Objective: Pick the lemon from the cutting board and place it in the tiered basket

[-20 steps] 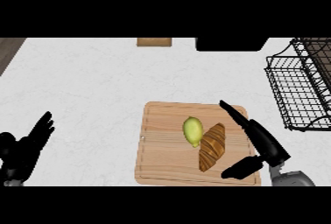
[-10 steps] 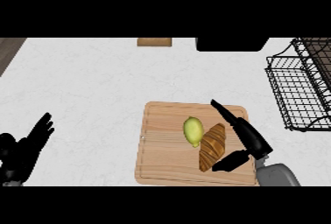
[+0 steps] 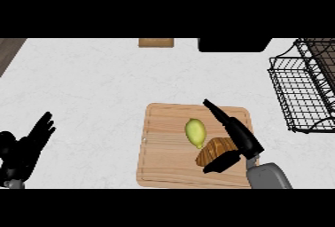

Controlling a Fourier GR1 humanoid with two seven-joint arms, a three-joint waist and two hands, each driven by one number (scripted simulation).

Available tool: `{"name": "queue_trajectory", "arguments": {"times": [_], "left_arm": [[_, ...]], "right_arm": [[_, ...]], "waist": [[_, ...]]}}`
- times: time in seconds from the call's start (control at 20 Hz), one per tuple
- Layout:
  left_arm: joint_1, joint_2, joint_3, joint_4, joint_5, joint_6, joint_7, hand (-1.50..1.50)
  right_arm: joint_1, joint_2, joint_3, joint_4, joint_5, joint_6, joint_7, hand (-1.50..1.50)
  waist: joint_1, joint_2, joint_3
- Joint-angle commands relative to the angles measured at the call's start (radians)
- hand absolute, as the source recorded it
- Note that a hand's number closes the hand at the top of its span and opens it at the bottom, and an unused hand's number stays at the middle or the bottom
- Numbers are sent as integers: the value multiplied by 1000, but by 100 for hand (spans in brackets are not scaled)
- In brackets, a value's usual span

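lemon [image 3: 196,132] lies mid cutting board [image 3: 163,168], croissant [image 3: 213,152] touching at its 5 o'clock. right hand [image 3: 234,137] spread wide, holding nothing, at lemon's 3 o'clock. advice: close around lemon only, clear of croissant. left hand [image 3: 25,150] resting open.

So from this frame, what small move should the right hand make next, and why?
Probably shift the right hand a little leftward and close it around the lemon. The hand is open over the cutting board, fingers stretched just right of the lemon, thumb over the croissant, and nothing is grasped yet. The tiered basket waits at the right. The left hand rests open at the left.
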Motion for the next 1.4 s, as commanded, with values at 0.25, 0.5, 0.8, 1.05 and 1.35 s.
{"name": "queue_trajectory", "arguments": {"times": [0.25, 0.5, 0.8, 1.05, 1.35], "left_arm": [[-49, -25, 28, 47, -53, -15, 1, 0], [-20, -27, 69, -15, -32, -53, 39, 0], [6, -80, 28, -78, -72, -15, 72, 0], [41, -66, 45, -111, -55, -55, 72, 0], [24, -35, 97, -28, -55, -82, 13, 0]], "right_arm": [[-60, 96, 10, 174, 66, -79, -58, -150], [-144, 98, -24, 230, 46, -55, -45, -150], [-119, 62, 19, 296, 51, -53, -154, 150], [-194, 99, 77, 378, -12, -251, -242, 150], [-90, 82, 13, 202, -27, -231, -230, 150]], "waist": [[0, 3, -1], [2, 3, -1], [2, 2, -1], [7, 3, -1], [-1, 2, -1]]}}
